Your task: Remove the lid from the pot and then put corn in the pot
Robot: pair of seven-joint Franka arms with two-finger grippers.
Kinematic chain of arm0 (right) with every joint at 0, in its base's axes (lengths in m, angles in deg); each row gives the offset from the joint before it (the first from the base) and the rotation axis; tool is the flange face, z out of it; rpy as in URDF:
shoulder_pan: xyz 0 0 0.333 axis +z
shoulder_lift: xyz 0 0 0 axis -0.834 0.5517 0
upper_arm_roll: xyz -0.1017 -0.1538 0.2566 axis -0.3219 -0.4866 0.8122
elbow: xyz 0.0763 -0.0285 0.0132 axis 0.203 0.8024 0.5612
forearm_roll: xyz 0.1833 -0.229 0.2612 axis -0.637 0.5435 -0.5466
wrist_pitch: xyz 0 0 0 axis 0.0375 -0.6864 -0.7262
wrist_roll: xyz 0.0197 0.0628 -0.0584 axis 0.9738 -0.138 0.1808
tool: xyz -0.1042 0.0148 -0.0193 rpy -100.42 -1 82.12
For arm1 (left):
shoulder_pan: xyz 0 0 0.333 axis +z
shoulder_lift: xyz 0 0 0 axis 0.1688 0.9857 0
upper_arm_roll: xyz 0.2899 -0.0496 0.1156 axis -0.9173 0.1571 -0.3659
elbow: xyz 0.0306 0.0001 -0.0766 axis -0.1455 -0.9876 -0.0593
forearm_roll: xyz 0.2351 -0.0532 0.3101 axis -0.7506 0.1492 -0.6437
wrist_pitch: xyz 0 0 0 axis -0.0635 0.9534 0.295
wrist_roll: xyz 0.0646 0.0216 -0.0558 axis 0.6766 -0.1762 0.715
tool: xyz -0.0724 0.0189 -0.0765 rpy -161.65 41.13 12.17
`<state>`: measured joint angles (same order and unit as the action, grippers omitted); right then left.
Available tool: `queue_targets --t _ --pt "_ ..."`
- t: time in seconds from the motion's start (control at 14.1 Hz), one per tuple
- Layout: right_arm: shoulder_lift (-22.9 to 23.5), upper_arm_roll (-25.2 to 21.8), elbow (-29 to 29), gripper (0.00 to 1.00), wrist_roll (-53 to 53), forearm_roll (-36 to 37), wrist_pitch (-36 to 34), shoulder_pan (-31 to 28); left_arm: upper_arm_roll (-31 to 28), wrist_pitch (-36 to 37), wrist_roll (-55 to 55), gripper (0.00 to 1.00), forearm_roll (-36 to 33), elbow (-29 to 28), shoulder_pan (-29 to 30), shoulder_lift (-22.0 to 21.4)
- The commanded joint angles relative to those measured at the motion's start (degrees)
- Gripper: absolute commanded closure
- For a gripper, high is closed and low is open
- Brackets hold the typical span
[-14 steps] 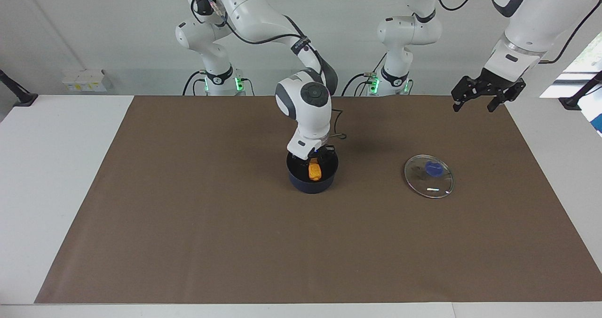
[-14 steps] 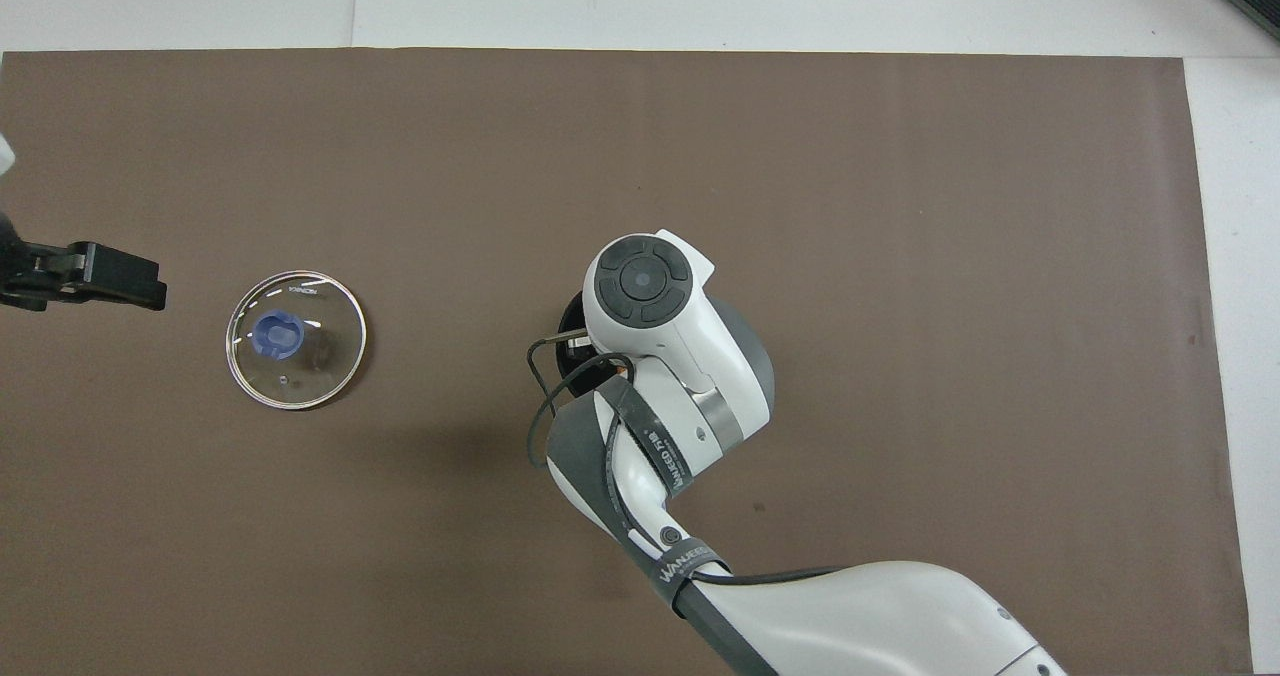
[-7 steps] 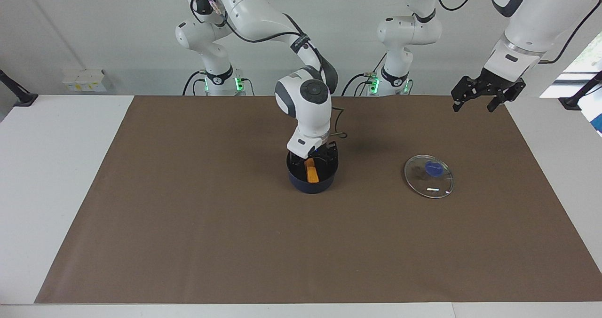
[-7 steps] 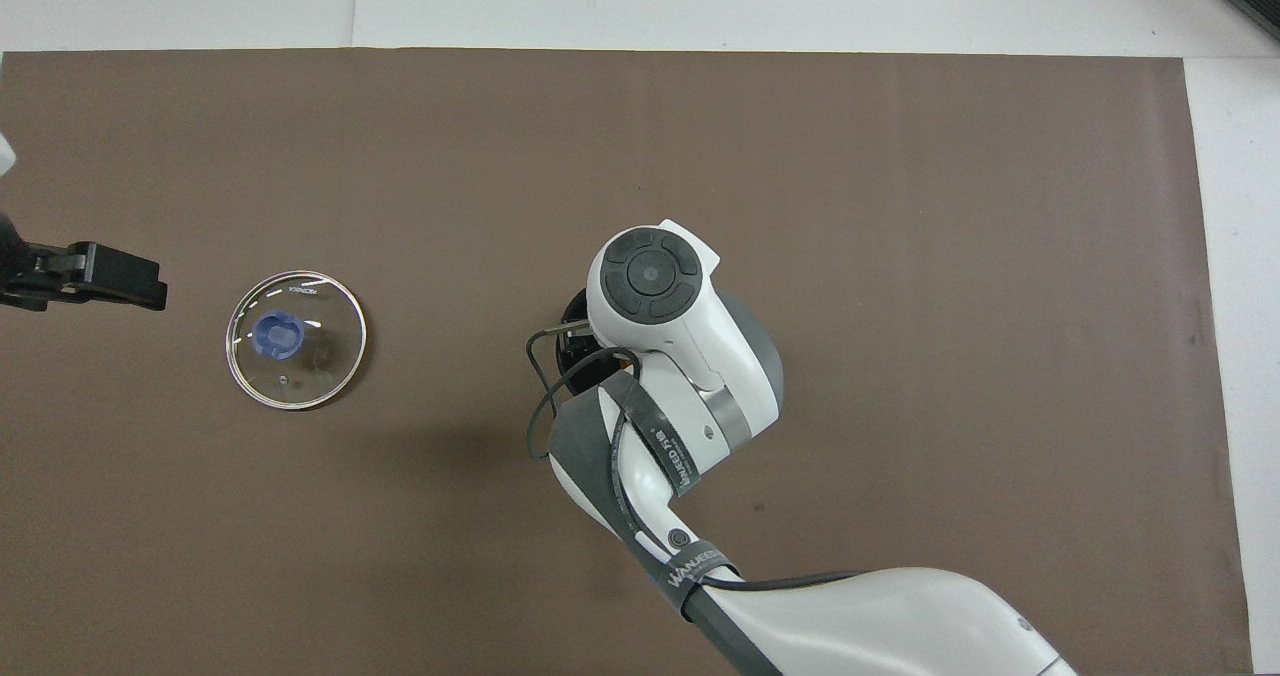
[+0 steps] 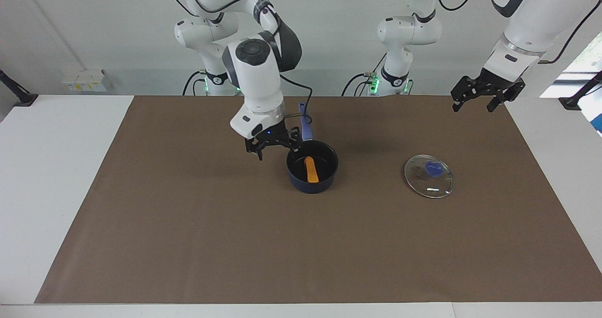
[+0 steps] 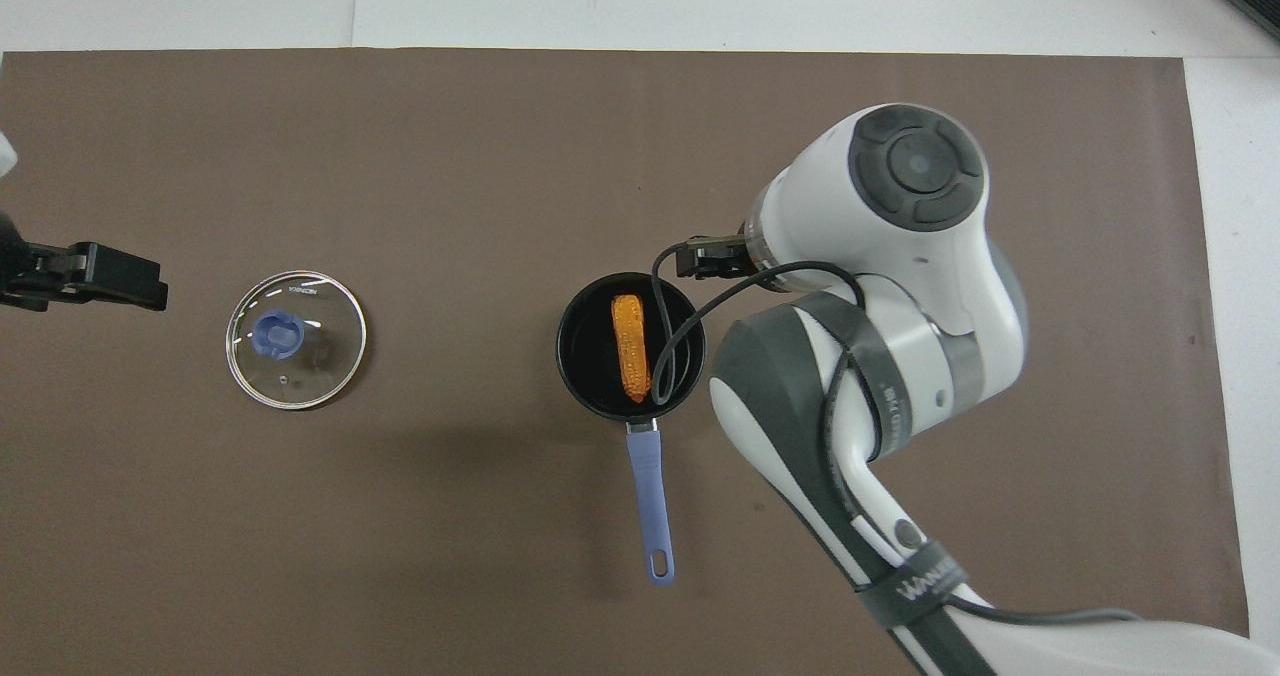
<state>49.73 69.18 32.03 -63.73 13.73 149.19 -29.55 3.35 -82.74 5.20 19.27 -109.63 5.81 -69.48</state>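
Observation:
The dark navy pot (image 5: 311, 185) (image 6: 587, 354) stands mid-mat with its blue handle (image 6: 650, 497) pointing toward the robots. The yellow-orange corn (image 5: 311, 170) (image 6: 629, 348) lies inside it on the black bottom, touched by nothing. My right gripper (image 5: 276, 147) hangs open and empty well above the mat, beside the pot toward the right arm's end; from overhead the wrist hides most of it. The glass lid (image 5: 428, 176) (image 6: 296, 340) with its blue knob lies flat on the mat toward the left arm's end. My left gripper (image 5: 473, 105) waits open, raised over the mat's corner by the lid.
A brown mat (image 5: 188, 233) covers the white table (image 5: 47, 167). A black cable (image 6: 672, 331) from the right wrist loops over the pot's rim. A small white box sits at the table's edge near the robots.
The right gripper opened and left the corn in the pot, then rose and swung toward the right arm's end of the table, uncovering the pot. The left arm has stayed put.

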Motion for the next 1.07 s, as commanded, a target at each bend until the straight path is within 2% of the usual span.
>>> queue_targets --t 0.0,0.43,0.71,0.99 --pt "-4.0 0.7 -0.2 0.0 2.8 0.2 -4.0 -3.8 -0.1 0.6 0.0 0.0 0.4 -0.7 -0.1 -1.1" --pt "-13.2 0.6 -0.4 0.0 8.8 0.1 -15.4 -12.6 -0.1 0.5 0.0 0.0 0.4 -0.7 -0.4 -1.1" --pt "-15.6 0.5 -3.1 0.0 11.0 0.2 -22.0 -17.1 -0.1 0.5 0.0 0.0 0.4 -1.0 -0.3 -1.1" --pt "-17.5 -2.8 -3.5 0.0 15.2 0.2 -25.3 -19.2 -0.1 0.6 0.0 0.0 0.4 -1.2 0.0 -1.2"
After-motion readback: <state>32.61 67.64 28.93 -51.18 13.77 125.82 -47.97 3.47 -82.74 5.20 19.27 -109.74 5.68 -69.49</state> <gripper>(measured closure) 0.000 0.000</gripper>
